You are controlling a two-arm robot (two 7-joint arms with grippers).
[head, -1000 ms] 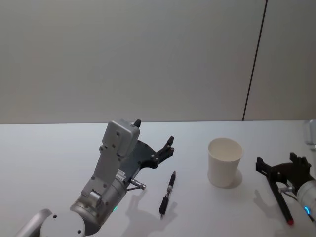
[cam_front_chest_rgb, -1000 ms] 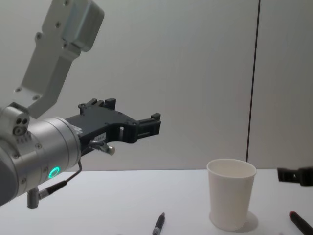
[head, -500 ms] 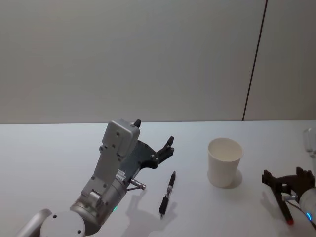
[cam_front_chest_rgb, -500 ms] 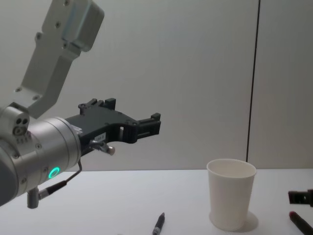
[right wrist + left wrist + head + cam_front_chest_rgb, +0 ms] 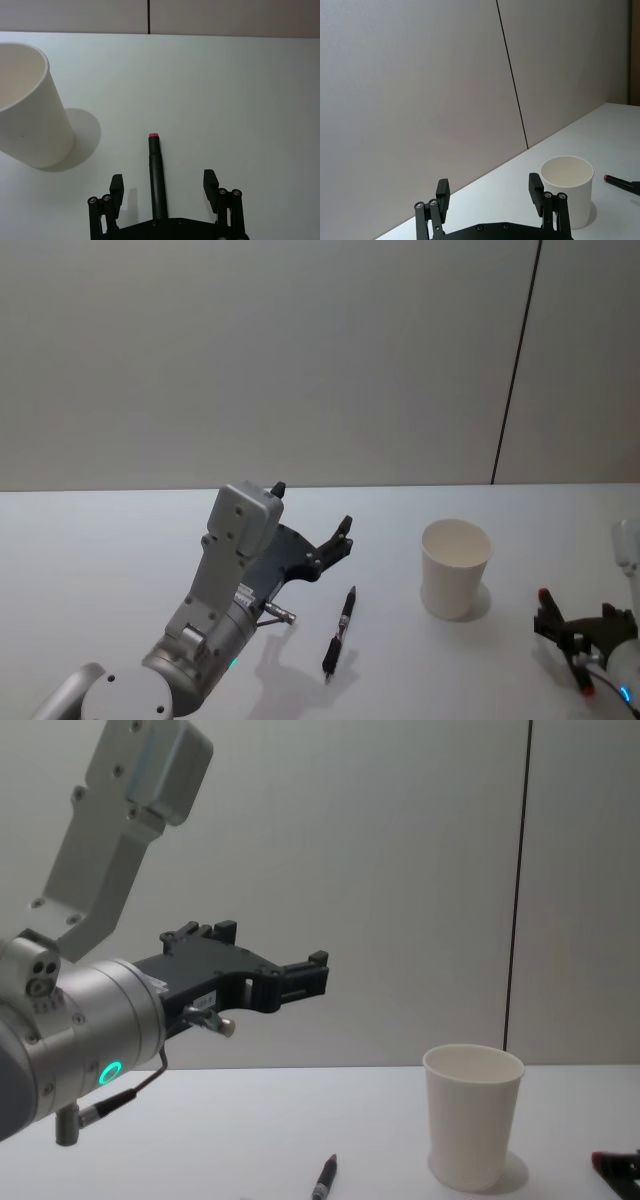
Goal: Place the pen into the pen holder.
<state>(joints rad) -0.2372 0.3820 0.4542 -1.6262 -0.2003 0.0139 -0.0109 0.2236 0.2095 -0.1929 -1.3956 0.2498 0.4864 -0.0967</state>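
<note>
I have a smooth white bench under a plain grey wall, with wide bare room toward its left edge. My left gripper hangs released above mid-bench, well clear of the surface. The pen holder, a tapered white paper cup with a rolled rim, stands upright right of centre. Near the front right corner my right gripper sits low, jaws spread either side of the red-tipped pen, a slim black barrel lying flat and ungripped. A second black pen lies mid-bench toward the front edge.
</note>
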